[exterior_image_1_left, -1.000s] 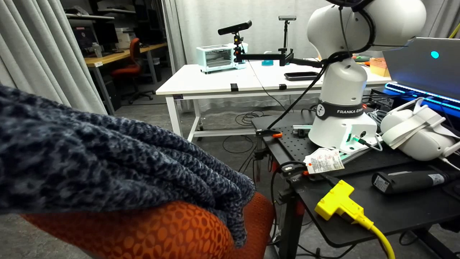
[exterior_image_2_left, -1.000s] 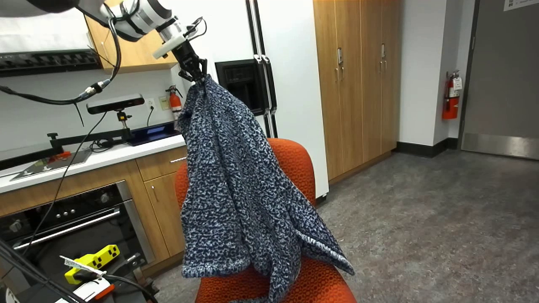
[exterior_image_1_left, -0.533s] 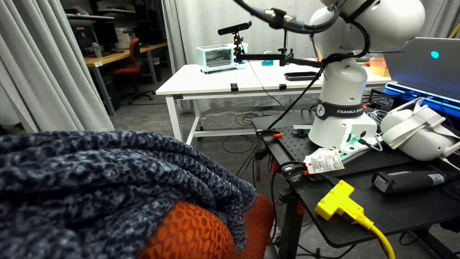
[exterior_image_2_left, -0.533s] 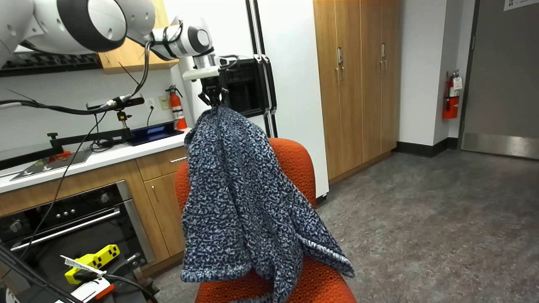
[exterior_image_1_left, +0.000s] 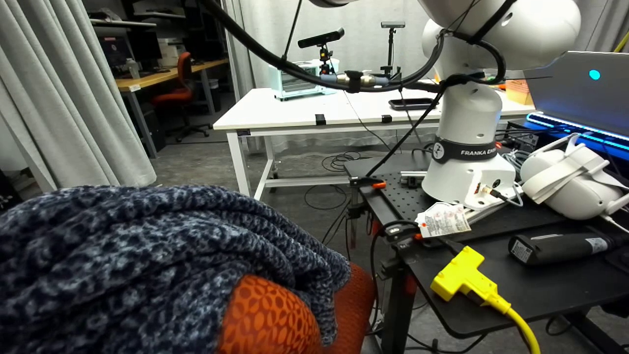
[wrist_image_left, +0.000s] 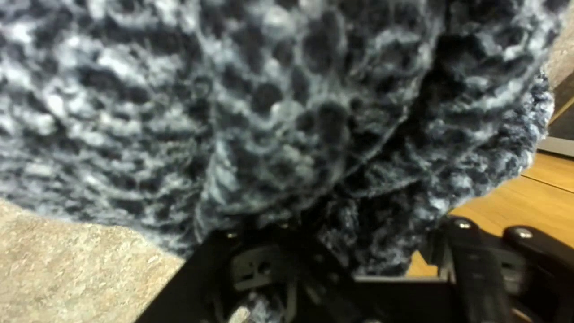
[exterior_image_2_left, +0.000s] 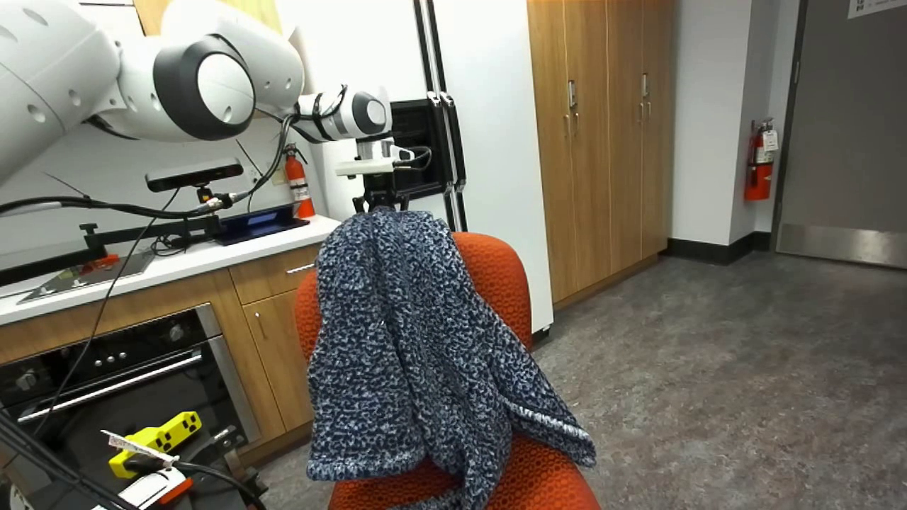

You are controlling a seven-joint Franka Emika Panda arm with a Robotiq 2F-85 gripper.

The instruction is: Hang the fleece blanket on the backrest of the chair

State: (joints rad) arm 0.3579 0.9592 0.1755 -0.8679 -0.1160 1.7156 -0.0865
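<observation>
Kitchen [exterior_image_2_left: 278, 347] bkgd: blanket [exterior_image_2_left: 404, 340] o/ backrest [exterior_image_2_left: 496, 273], tool [exterior_image_2_left: 381, 205] @ top.

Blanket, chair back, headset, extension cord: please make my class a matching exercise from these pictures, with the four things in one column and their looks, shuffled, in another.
Things
1. Blanket
2. Chair back
3. Headset
4. Extension cord

Looks
A. Yellow
B. Mottled navy and grey
C. White
D. Orange-red, partly covered by cloth

Pairs: 1-B, 2-D, 3-C, 4-A
</observation>
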